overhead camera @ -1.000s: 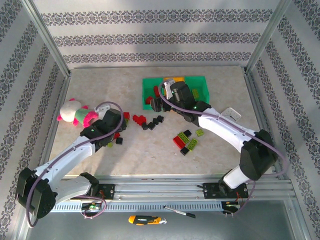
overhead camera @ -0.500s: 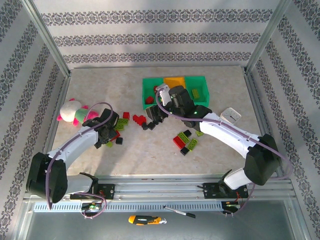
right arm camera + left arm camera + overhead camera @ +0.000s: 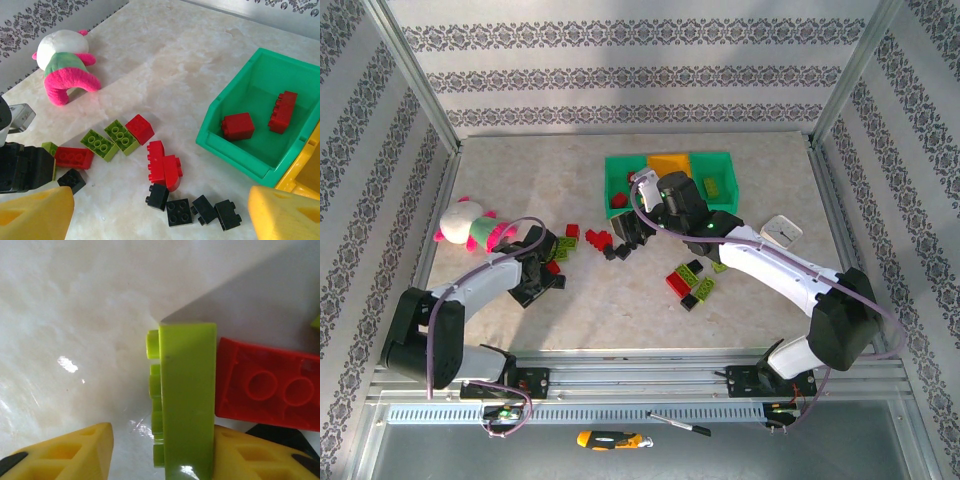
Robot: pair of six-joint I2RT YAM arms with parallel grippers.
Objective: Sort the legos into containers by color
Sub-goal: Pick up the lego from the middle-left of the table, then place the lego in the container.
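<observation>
1. Top external: the left gripper (image 3: 535, 278) sits low on the worktop (image 3: 620, 310) among the legos (image 3: 555, 250) near the plush toy (image 3: 470, 228). The right gripper (image 3: 635, 230) hovers between more bricks and the containers (image 3: 720, 160).
2. Left wrist: the left gripper (image 3: 160, 455) has its jaws open around a lime green brick (image 3: 187, 400) standing on edge. Its long axis runs straight away from the wrist, so closing would pinch its thin width. The right finger touches it and the left one is apart. A red brick (image 3: 270, 387) lies against its right flank.
3. Right wrist: the right gripper (image 3: 160, 220) has its jaws spread wide and empty, with black bricks (image 3: 192, 210) just ahead. The green bin (image 3: 220, 135), holding red pieces, lies to the right.
</observation>
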